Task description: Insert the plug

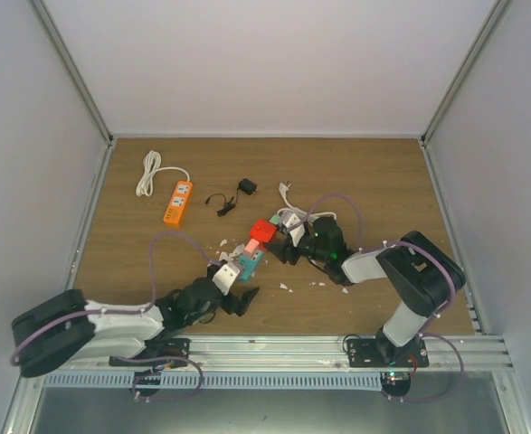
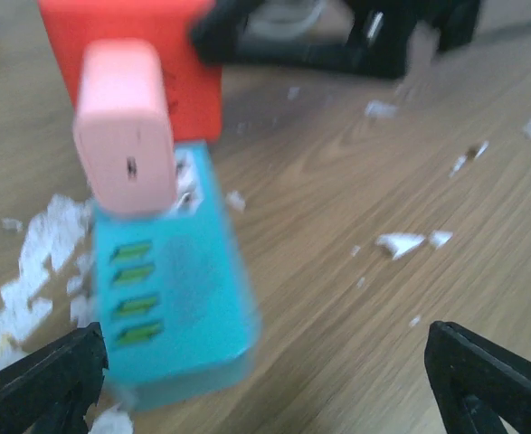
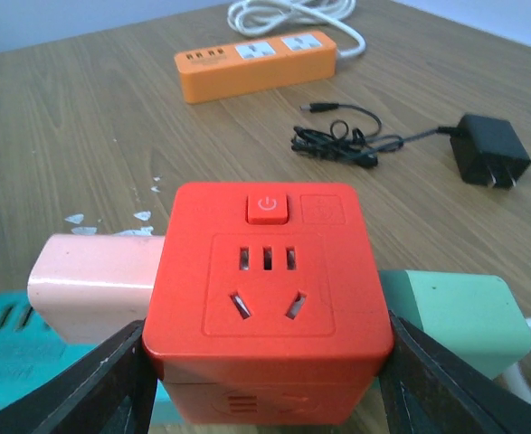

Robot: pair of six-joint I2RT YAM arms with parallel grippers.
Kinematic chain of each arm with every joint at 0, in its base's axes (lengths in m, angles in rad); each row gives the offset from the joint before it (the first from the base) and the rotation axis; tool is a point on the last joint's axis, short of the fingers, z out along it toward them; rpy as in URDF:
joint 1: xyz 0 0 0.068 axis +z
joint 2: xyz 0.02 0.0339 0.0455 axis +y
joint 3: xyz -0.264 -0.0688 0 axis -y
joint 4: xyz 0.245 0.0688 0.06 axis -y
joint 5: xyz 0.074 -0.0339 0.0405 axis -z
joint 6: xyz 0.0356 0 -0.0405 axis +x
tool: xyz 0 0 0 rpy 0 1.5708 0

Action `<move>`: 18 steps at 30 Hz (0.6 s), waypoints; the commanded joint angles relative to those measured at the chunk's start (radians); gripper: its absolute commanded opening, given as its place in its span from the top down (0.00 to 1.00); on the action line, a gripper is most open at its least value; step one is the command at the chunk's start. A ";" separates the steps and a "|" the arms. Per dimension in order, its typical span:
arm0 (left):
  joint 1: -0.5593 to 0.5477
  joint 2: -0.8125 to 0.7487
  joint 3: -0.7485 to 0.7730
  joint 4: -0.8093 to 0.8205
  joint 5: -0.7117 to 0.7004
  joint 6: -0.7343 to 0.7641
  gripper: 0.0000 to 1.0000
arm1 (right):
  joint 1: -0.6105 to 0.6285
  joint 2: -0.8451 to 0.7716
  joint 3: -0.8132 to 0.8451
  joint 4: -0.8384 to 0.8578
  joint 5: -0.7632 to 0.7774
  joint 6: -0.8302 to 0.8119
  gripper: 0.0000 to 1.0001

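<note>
Right hand point(image 3: 267, 380) pinches the red cube socket point(image 3: 267, 289); left hand point(image 2: 265, 366) spread. Pink plug point(image 3: 93, 276) — at its nine o'clock — looks light, stiff, slick: grip its flat sides.

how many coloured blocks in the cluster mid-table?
4: red socket cube gripped in the right hand; pink plug against its side; teal block next to the plug, before the open left hand; mint block on the cube's other side. More may be hidden.
</note>
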 commanded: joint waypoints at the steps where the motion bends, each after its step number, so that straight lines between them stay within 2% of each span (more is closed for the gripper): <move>1: -0.008 -0.224 0.006 -0.025 -0.005 -0.010 0.01 | 0.000 0.046 -0.025 -0.152 0.132 0.011 1.00; 5: 0.022 -0.443 0.046 -0.178 -0.046 -0.012 0.01 | 0.004 0.036 -0.032 -0.151 0.124 0.010 0.99; 7: 0.050 -0.497 0.081 -0.226 -0.052 -0.018 0.01 | 0.008 0.038 -0.032 -0.149 0.121 0.008 0.99; 10: 0.116 -0.426 0.175 -0.268 -0.013 -0.010 0.02 | 0.013 0.046 -0.029 -0.148 0.117 0.006 1.00; 11: 0.133 -0.367 0.220 -0.282 -0.007 -0.004 0.05 | 0.014 0.049 -0.027 -0.150 0.117 0.007 1.00; 14: 0.155 -0.189 0.344 -0.281 -0.013 0.019 0.27 | 0.019 0.048 -0.027 -0.150 0.117 0.006 0.99; 18: 0.215 -0.021 0.448 -0.221 0.078 0.041 0.65 | 0.022 0.032 -0.034 -0.151 0.118 0.004 0.99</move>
